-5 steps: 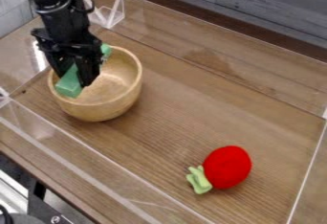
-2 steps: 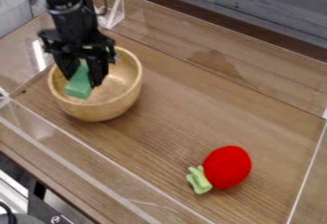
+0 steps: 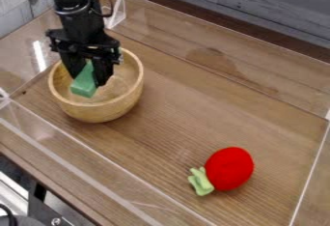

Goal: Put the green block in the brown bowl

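Camera view, from above and to one side of a wood-grain table (image 3: 219, 95) edged by low clear plastic walls; a black robot arm comes down from the top left, its black gripper (image 3: 88, 78) pointing straight down over the round light-brown wooden bowl (image 3: 103, 102) with thick walls and visible grain; the gripper's dark fingers (image 3: 99, 70) are clenched on the flat, elongated light mint-green block (image 3: 84, 85), one on each side of it; the green block hangs tilted, its lower end inside the bowl's opening, over the left half of the hollow; whether that end touches the bowl's inner surface cannot be told; the bowl sits near the left end of the table; well apart from it, toward the lower right, lies a round red strawberry toy (image 3: 230, 168) with small green leaves at its left side
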Robot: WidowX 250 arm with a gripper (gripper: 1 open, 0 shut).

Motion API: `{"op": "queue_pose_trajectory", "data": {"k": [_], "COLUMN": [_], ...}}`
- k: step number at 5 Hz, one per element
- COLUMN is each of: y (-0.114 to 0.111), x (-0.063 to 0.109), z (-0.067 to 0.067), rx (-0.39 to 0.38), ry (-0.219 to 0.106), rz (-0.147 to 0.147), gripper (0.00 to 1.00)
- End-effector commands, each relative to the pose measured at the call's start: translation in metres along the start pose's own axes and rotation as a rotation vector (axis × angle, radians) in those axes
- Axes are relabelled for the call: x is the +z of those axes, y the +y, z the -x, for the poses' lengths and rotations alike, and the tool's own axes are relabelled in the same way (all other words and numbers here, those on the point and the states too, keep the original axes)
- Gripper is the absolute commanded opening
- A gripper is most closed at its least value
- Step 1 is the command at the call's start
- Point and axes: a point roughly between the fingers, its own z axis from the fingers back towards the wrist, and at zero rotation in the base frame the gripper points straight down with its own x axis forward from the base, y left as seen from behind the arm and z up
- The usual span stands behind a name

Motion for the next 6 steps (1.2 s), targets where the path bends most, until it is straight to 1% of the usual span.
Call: {"op": "queue_pose_trajectory", "data": {"k": [1, 2, 3, 4, 5, 6], "y": [-0.005, -0.009, -0.002, -0.006, -0.01, -0.023], "x": [0.014, 0.016, 0.01, 0.012, 0.026, 0.039], "z": [-0.016, -0.021, -0.022, -0.023, -0.032, -0.043], "rx": [-0.047, -0.07, -0.044, -0.077, -0.052, -0.036], "ry": [-0.043, -0.045, -0.045, -0.036, -0.056, -0.074], "rz": [-0.007, -0.001, -0.001, 0.009, 0.014, 0.024], "gripper": [0.0, 0.0, 0.0, 1.0, 1.0, 1.0]}}
